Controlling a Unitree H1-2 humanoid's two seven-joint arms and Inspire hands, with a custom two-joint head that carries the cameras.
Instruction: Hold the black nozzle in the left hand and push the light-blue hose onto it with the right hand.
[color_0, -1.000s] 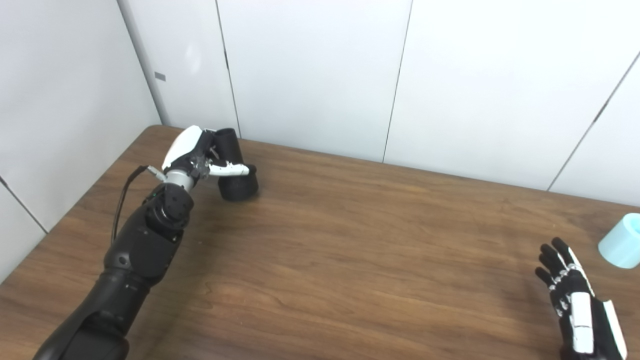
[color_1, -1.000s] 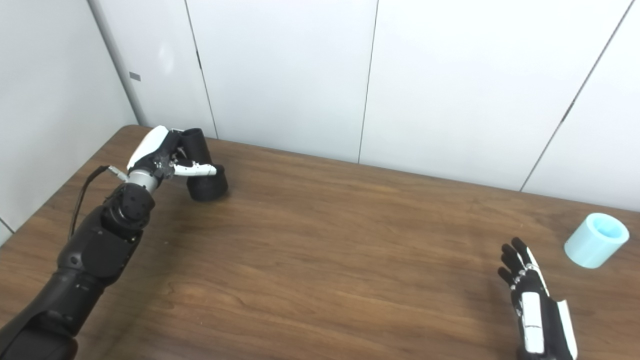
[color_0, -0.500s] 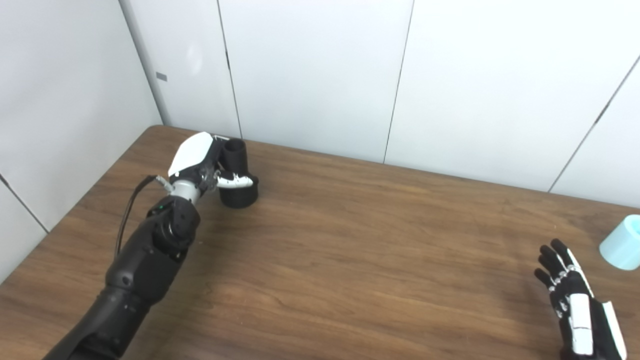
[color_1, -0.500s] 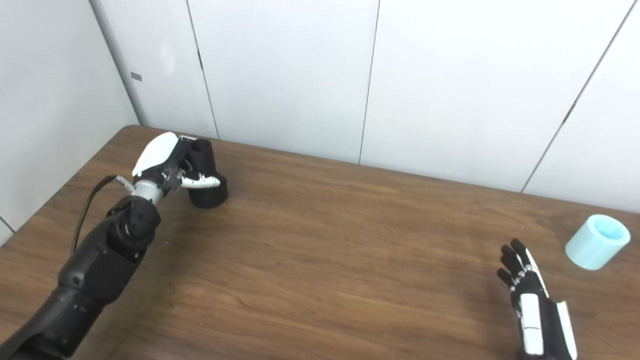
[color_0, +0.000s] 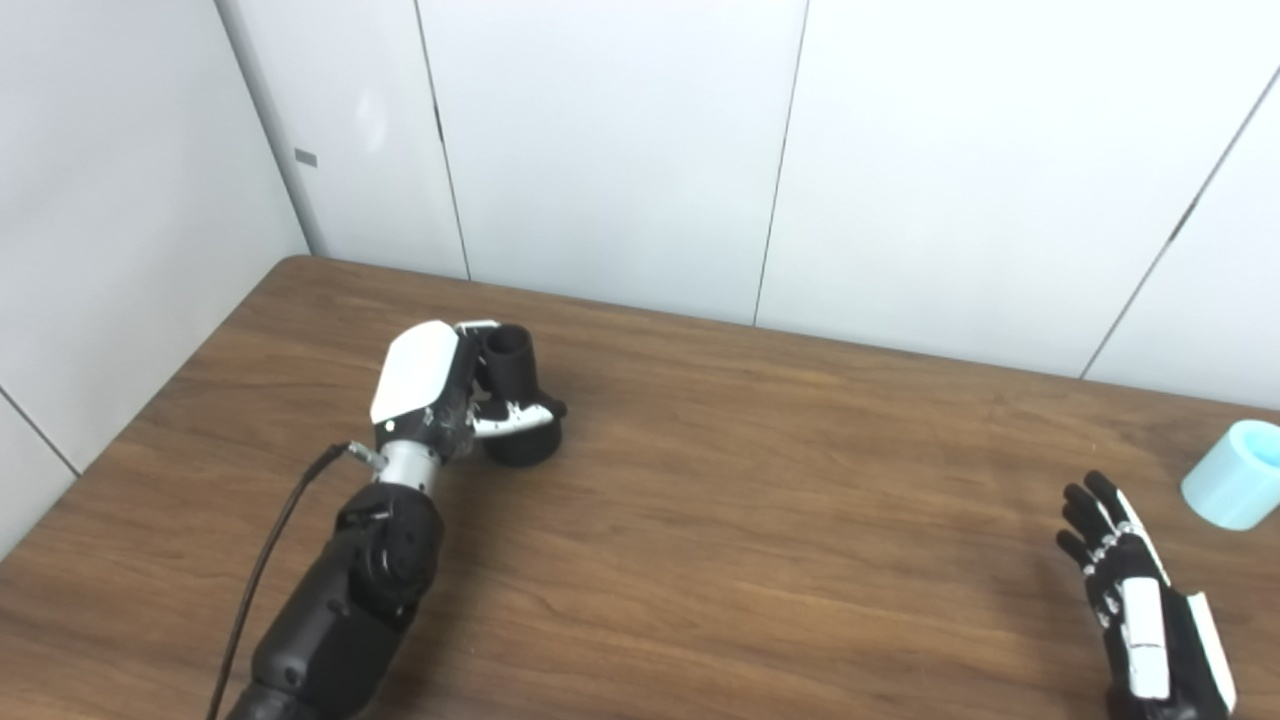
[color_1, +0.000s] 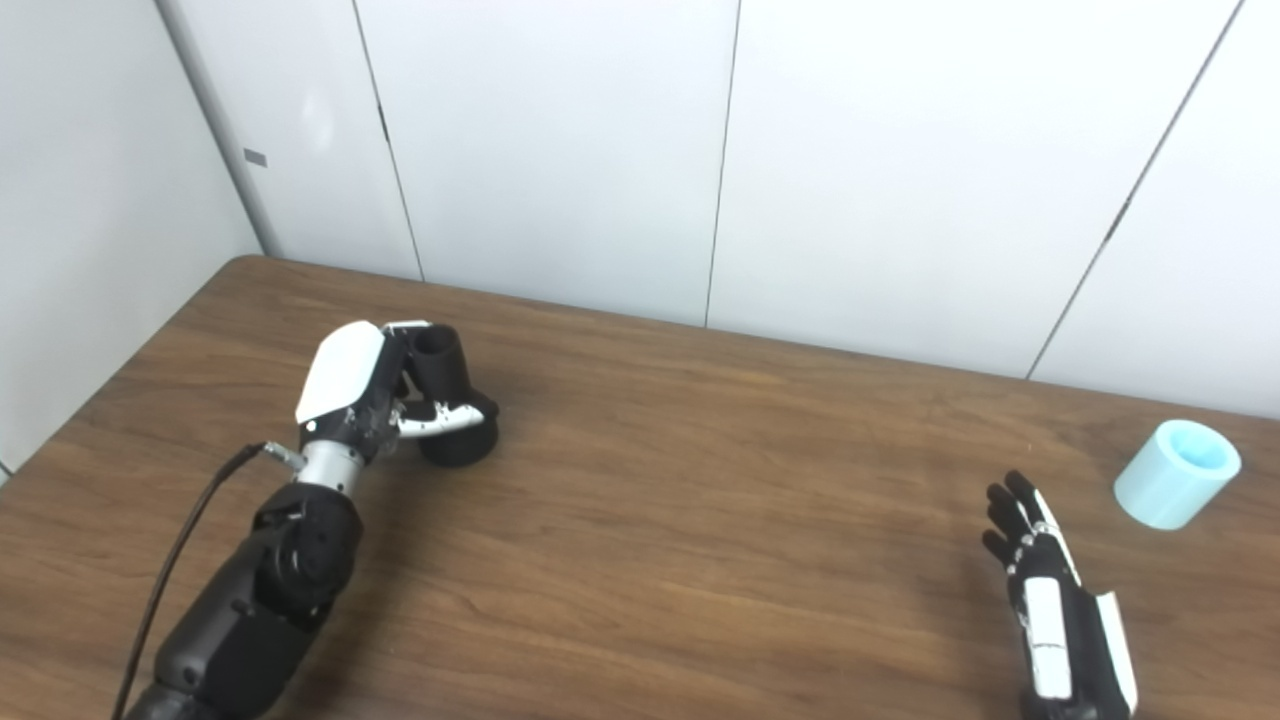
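The black nozzle (color_0: 520, 398) is a stepped tube with a narrow open neck on top and a wider base. My left hand (color_0: 440, 390) is shut on it, thumb wrapped across its front, carrying it upright over the left part of the wooden table (color_0: 720, 520). The light-blue hose (color_1: 1176, 473) is a short pale cylinder standing upright on the table at the far right. My right hand (color_1: 1045, 585) hovers low near the front right with its fingers spread, holding nothing, a short way left and nearer than the hose.
White wall panels (color_0: 620, 150) close off the table's back and left sides. The table's back edge runs just behind the hose.
My left hand has carried the nozzle from the back-left corner toward me and to the right. The right hand and the hose have stayed put; the view shifted slightly.
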